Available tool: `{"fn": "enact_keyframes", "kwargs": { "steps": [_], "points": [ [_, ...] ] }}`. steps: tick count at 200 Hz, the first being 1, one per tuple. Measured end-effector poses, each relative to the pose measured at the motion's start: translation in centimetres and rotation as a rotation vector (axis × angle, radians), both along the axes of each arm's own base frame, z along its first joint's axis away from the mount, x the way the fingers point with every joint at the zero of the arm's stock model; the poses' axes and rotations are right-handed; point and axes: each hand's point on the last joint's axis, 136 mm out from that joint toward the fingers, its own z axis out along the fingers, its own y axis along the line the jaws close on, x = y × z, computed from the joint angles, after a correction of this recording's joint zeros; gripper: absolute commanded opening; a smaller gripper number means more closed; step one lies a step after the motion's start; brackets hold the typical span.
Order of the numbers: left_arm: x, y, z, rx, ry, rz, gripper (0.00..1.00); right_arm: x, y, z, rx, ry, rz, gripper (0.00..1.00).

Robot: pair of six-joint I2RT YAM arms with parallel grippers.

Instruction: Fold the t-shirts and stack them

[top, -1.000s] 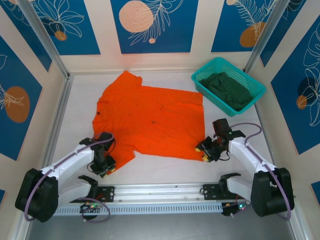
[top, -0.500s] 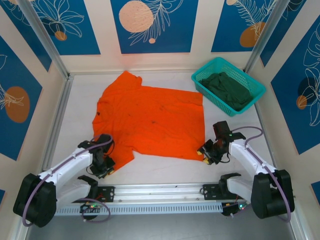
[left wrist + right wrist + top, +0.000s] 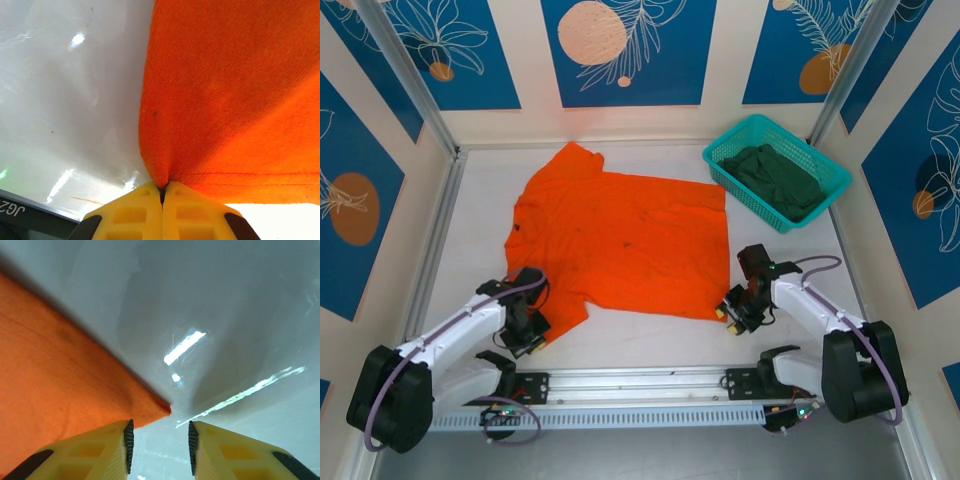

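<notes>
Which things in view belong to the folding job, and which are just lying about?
For the job:
- orange t-shirt, spread flat, a near corner pinched in the left hand
- dark green t-shirt, crumpled in the teal basket

Just lying about:
- the teal basket itself
- metal rail along the near table edge

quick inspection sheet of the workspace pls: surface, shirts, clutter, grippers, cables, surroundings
surface: white table, glossy, bare around the shirt
job's things: orange t-shirt spread flat mid-table; dark green t-shirt bunched in the teal mesh basket at far right
clutter: nothing seen
grippers: left gripper shut on the orange t-shirt's near left corner; right gripper open at its near right corner
cables: purple cable along left arm, another looping by right arm
surroundings: blue leaf-print panels; metal rail at near edge
</notes>
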Motion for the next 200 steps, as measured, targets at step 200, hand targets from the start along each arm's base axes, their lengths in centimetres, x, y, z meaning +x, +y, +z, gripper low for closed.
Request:
{"fn": "enact_keyframes", "kwargs": {
  "steps": [200],
  "points": [
    [-1.6,-0.2,4.0,-0.003,-0.004,-0.128,0.00,-1.4,-0.6,2.0,-0.115,-0.041,-0.035,0.00]
  ]
}}
